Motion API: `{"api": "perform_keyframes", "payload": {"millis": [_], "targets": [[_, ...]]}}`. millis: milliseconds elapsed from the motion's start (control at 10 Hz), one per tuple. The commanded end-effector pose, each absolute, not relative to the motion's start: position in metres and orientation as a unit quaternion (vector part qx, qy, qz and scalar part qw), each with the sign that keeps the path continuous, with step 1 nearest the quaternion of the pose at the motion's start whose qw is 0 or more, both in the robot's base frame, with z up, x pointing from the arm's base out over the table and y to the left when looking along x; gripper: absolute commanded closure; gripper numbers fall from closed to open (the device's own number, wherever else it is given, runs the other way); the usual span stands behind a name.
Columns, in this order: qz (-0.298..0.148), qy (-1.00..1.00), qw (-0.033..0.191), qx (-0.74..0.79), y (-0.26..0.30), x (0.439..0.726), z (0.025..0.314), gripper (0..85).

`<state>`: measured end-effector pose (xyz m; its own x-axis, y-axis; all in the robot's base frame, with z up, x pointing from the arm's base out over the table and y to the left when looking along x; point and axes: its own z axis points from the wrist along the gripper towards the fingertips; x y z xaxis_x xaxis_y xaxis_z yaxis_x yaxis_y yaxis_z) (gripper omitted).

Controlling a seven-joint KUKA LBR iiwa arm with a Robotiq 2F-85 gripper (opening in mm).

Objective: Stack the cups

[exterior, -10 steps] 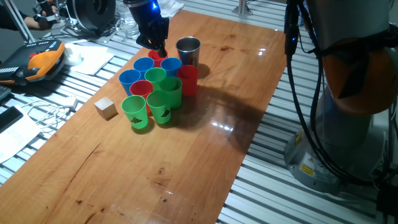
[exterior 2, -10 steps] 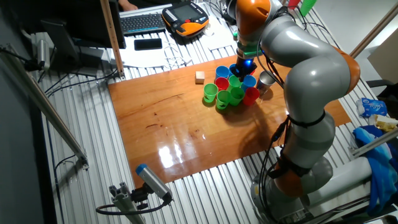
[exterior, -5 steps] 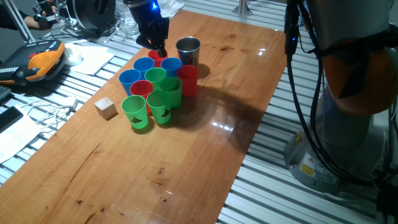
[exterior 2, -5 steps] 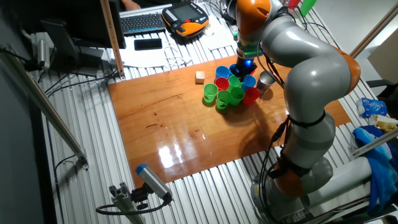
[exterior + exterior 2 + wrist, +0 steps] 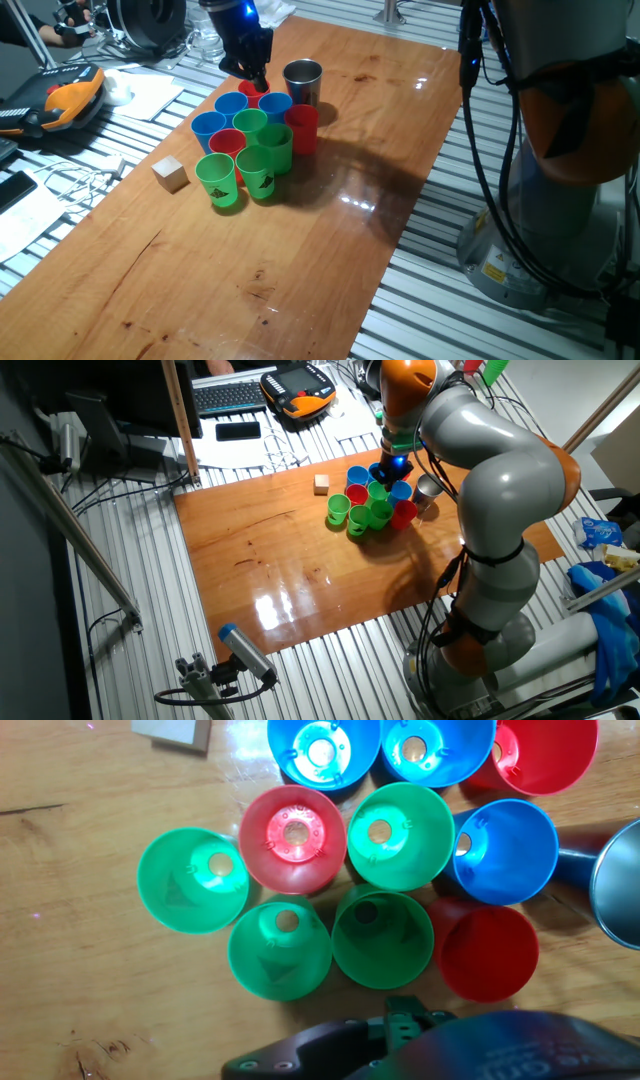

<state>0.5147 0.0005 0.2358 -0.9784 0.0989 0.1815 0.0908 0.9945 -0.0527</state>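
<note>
Gripper [image 5: 259, 82] low over far edge of cup cluster [image 5: 250, 140], fingertips at rim of rear red cup [image 5: 250, 90]; jaws shut. Cups stand upright, packed touching, on wooden table [image 5: 330, 230]: blue, red, green, two front green ones with dark logo [image 5: 262, 183]. Steel cup [image 5: 302, 82] just beside cluster, behind tall red cup [image 5: 301, 127]. Wooden cube [image 5: 171, 173] near cluster, apart. Hand view looks down into open cups [image 5: 350, 870].
</note>
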Motion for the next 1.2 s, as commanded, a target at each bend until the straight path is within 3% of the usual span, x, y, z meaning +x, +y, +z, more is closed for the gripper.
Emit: {"api": "perform_keyframes", "payload": {"millis": [0,700,900,1100], "targets": [[0.022,-0.994,0.092,-0.048,0.0004,0.5147,0.2358,85.0],[0.024,-0.993,0.088,-0.076,0.0004,0.5149,0.2360,85.0],[0.010,-0.993,0.058,-0.099,0.0004,0.5149,0.2360,85.0],[-0.016,-0.988,0.075,-0.133,0.0004,0.5149,0.2360,85.0]]}}
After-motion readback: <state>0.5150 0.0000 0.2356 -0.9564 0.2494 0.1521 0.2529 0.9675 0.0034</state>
